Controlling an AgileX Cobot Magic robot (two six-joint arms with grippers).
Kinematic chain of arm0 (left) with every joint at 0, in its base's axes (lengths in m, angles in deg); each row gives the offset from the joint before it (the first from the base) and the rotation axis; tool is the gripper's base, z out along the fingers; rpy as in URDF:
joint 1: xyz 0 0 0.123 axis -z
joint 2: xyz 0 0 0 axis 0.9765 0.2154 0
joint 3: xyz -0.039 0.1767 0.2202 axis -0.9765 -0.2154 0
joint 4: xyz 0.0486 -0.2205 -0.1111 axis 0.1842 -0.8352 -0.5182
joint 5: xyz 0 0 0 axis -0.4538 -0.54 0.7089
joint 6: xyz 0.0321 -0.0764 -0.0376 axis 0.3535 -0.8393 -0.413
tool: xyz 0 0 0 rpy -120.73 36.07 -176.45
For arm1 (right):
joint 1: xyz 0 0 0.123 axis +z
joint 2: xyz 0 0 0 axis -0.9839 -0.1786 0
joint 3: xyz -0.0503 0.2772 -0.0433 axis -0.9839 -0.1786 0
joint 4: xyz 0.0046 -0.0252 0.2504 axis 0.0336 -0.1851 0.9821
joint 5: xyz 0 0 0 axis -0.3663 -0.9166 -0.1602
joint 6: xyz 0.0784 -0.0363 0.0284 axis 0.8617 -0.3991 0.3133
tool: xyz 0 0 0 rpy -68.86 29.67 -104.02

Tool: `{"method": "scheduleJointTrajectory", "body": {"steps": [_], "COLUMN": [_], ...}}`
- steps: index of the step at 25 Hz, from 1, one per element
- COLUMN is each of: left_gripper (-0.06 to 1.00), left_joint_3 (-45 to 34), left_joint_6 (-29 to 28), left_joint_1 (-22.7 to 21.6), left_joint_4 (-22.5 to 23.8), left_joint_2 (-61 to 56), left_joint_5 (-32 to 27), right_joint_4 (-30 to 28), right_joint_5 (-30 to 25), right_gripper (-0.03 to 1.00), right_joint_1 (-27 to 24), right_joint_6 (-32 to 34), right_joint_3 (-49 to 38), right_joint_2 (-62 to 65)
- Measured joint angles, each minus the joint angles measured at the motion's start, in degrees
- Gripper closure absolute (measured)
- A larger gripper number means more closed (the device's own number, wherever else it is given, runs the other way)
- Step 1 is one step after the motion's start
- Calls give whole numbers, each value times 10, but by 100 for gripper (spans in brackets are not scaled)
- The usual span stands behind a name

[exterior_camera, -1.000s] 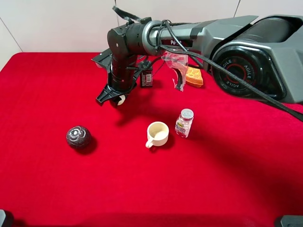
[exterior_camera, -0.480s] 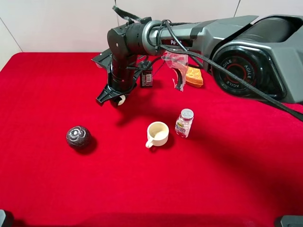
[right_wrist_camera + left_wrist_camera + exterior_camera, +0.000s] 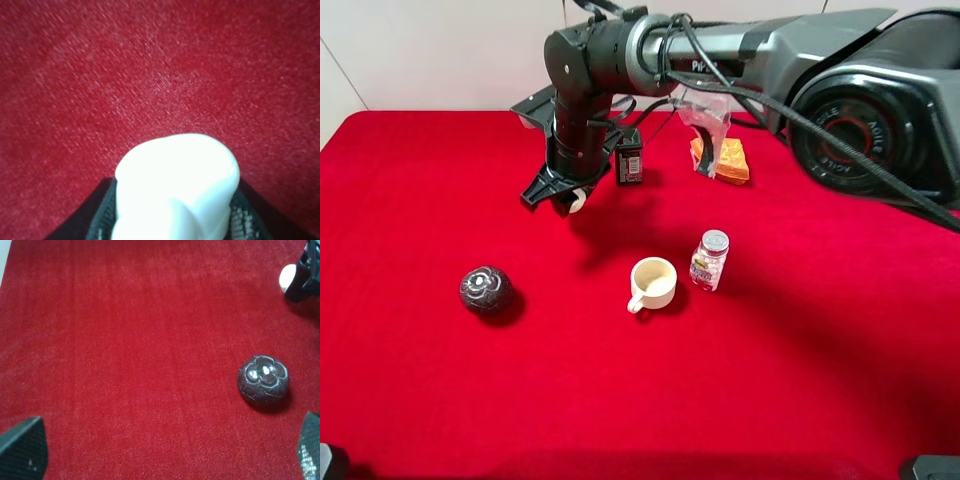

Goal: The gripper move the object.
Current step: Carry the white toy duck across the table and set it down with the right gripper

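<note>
Since the earlier frames, the right gripper (image 3: pixel 556 193) has shifted a little up and toward the back of the table in the high view, and the object (image 3: pixel 577 203) has gone with it. We find nothing else on the table displaced.

The right gripper's two black fingers (image 3: pixel 100 220) are closed on the object, one on each side of its lower part. In the right wrist view the object (image 3: pixel 176 182) is a smooth cream-white lump with a rounded top, standing out past the fingertips over the red cloth (image 3: pixel 150 65). In the high view only a small white part of it shows at the claw. The shadow lies on the cloth apart from the claw, so we judge the object to be lifted clear.

The right arm (image 3: pixel 720 45) reaches across the middle from the right side, cables running along it.

The left gripper (image 3: pixel 165 452) stands wide open and holds nothing. Its fingertips (image 3: pixel 22 450) show only at the two lower corners of the left wrist view.

On the cloth:
- A dark grey ball (image 3: pixel 485 288) lies near the left, well apart from the object.
- A cream mug (image 3: pixel 653 282) stands near the middle.
- A small bottle (image 3: pixel 709 260) stands upright just beside the mug.
- An orange wedge-shaped slice (image 3: pixel 730 160) lies at the back.

A clear bag (image 3: pixel 705 125) hangs from the right arm.
</note>
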Motion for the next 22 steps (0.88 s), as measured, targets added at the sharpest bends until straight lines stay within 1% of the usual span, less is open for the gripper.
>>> {"method": "scheduleJointTrajectory", "body": {"steps": [7,12,16,19,22], "left_gripper": [-5,-5,-5,-5,-5], "left_joint_3": [0,0,0,0,0], "left_joint_6": [0,0,0,0,0], "left_joint_1": [0,0,0,0,0], "left_joint_4": [0,0,0,0,0], "left_joint_2": [0,0,0,0,0], "left_joint_5": [0,0,0,0,0], "right_joint_4": [14,39,42,40,38], "right_joint_5": [-51,-107,-149,-168,-171], "right_gripper": [64,64,64,64,64], "right_joint_1": [0,0,0,0,-7], "right_joint_6": [0,0,3,18,28], "right_joint_3": [13,66,107,113,113], "right_joint_2": [31,44,53,64,76]}}
